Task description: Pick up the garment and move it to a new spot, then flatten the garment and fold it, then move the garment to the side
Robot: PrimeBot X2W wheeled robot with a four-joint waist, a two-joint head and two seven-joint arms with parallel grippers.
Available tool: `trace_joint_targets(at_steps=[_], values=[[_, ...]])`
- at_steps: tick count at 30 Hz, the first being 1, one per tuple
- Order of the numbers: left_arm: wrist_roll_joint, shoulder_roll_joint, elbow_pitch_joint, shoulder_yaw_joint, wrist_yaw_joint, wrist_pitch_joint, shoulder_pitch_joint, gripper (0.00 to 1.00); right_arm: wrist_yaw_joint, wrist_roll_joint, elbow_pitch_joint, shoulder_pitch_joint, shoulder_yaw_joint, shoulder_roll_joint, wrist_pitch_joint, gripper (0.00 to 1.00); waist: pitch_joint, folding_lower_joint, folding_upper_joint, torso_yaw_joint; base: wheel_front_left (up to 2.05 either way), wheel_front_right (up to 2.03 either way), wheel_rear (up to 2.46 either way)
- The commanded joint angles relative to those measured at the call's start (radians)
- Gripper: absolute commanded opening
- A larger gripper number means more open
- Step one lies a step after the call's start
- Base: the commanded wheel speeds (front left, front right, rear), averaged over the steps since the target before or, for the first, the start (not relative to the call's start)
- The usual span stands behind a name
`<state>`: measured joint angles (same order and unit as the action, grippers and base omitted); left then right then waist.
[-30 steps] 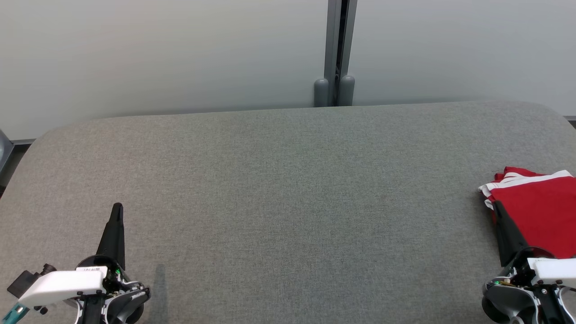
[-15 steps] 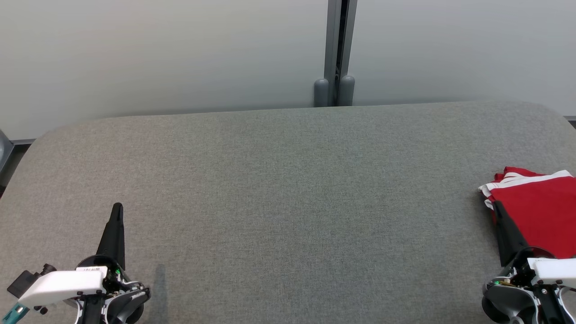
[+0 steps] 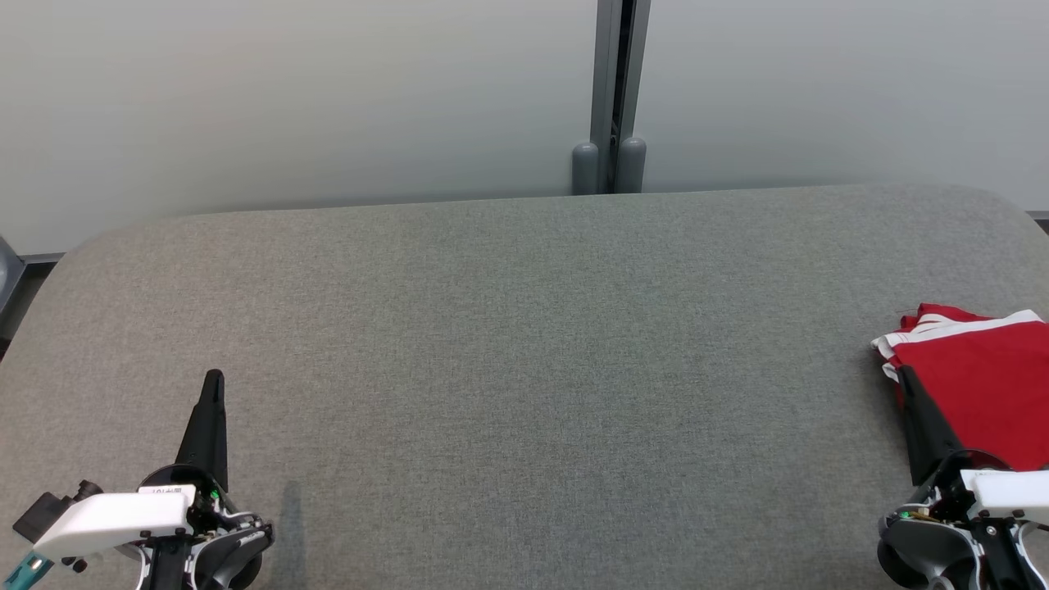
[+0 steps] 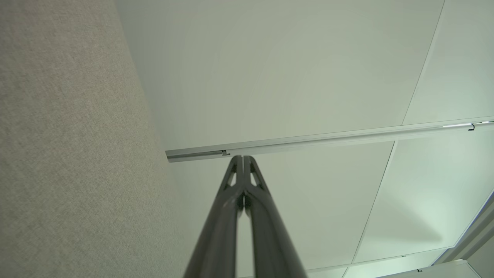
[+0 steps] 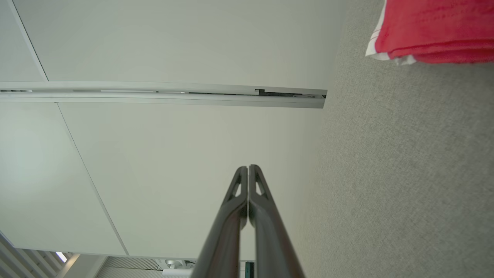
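Observation:
The garment [image 3: 983, 385] is red with white stripes and lies folded at the right edge of the grey table [image 3: 524, 352]; its corner also shows in the right wrist view [image 5: 436, 31]. My right gripper [image 3: 905, 375] is shut and empty at the lower right, its tip at the garment's near-left edge; whether it touches the cloth I cannot tell. In its own view the right gripper [image 5: 248, 168] has its fingers pressed together. My left gripper [image 3: 214, 377] is shut and empty at the lower left, far from the garment; its own view shows it [image 4: 242, 158] closed too.
A pale wall [image 3: 287, 98] with a grey vertical post [image 3: 610, 90] runs behind the table's far edge. The table's corners are rounded. A dark gap of floor [image 3: 16, 287] shows off the left edge.

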<state>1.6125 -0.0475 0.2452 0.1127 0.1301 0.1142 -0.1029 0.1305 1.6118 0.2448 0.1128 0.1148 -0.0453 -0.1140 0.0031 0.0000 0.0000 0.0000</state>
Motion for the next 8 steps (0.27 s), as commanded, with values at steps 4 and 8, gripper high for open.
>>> trace_joint_targets(at_steps=[4,8], values=[[0.001,-0.005,-0.002,0.004,0.003,0.003,-0.012,0.0,0.0,0.003,-0.004,-0.009,0.001,-0.009,-0.004,0.0,0.0,0.0,0.0,0.0,0.0,0.0,0.0],[0.001,-0.005,-0.002,0.004,0.003,0.003,-0.012,0.0,0.0,0.003,-0.004,-0.009,0.001,-0.009,-0.004,0.0,0.0,0.0,0.0,0.0,0.0,0.0,0.0]])
